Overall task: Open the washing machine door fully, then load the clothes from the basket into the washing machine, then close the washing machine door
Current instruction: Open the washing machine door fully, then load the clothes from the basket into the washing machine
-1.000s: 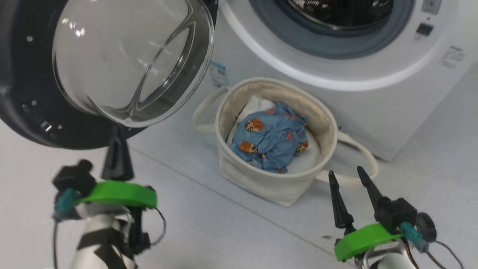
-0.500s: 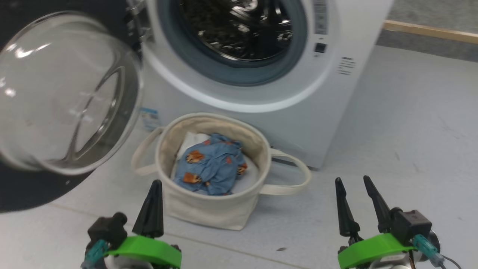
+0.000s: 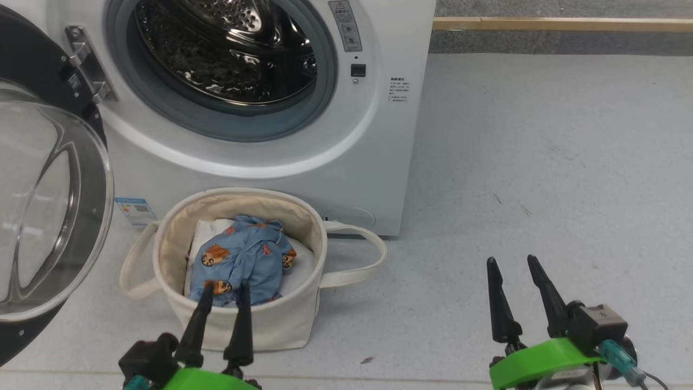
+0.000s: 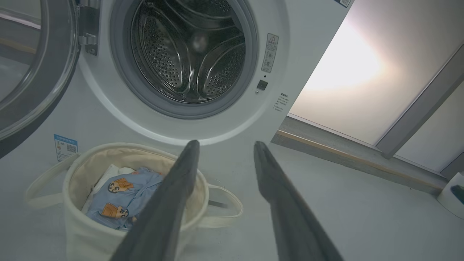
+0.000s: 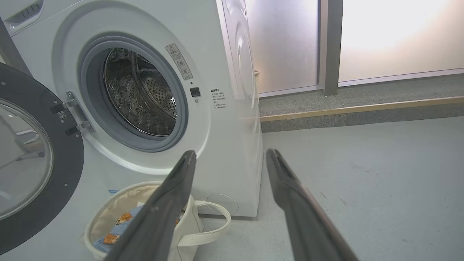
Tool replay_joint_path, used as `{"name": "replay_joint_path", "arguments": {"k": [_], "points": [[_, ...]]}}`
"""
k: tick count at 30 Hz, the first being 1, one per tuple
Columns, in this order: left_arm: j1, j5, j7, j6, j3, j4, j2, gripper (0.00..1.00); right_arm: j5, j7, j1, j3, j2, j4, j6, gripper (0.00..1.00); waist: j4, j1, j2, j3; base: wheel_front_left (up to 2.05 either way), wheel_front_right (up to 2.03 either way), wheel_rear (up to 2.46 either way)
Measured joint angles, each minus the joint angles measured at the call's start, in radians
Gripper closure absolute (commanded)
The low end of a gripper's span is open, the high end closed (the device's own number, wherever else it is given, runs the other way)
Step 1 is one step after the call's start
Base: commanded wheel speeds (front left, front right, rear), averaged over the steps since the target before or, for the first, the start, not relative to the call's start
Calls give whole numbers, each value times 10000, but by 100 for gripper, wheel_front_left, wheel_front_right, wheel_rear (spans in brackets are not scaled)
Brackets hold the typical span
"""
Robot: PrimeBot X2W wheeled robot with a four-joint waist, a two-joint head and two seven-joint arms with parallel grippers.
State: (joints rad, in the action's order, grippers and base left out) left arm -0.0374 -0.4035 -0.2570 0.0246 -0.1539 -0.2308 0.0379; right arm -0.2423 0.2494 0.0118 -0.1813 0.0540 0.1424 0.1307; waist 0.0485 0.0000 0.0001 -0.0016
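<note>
At the far left, the washing machine door [image 3: 48,206] is swung wide open. It has a black rim and a big clear glass bump in the middle. A metal hinge [image 3: 89,62] joins it to the washing machine [image 3: 260,162], which is big and white. The round hole in its front has a grey ring [image 3: 319,103] around it and a shiny steel drum [image 3: 227,49] inside. There is a small blue label [image 3: 134,210] low on the front.

The basket [image 3: 270,319] sits on the floor [image 3: 541,162], right in front of the machine. It is made of cream cloth and has two long loop handles. The clothes [image 3: 243,260] lie inside it, light blue with orange-brown bear faces, on top of a white cloth [image 3: 203,230].

The left gripper [image 3: 226,284] is at the near side of the basket and points toward the clothes. Its jaws are a little apart and hold nothing.

Farther right, the right gripper [image 3: 512,260] hangs over bare grey floor, well apart from the basket. Its jaws are apart too, and they hold nothing.

A wooden strip [image 3: 563,23] runs along the floor at the far back.
</note>
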Motion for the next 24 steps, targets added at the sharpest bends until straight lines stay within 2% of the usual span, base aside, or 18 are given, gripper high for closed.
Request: {"name": "replay_joint_path", "arguments": {"k": [11, 24], "points": [[-3, -130, 0, 82, -253, -272, 12, 0, 134, 0, 11, 121, -25, 201, 0, 0, 42, 0, 0, 62, 0, 0, 0], [-4, 324, 0, 211, -263, -349, 12, 0, 150, 0, 13, 397, -56, 424, 0, 0, -41, 0, 0, 125, 0, 0, 0]]}}
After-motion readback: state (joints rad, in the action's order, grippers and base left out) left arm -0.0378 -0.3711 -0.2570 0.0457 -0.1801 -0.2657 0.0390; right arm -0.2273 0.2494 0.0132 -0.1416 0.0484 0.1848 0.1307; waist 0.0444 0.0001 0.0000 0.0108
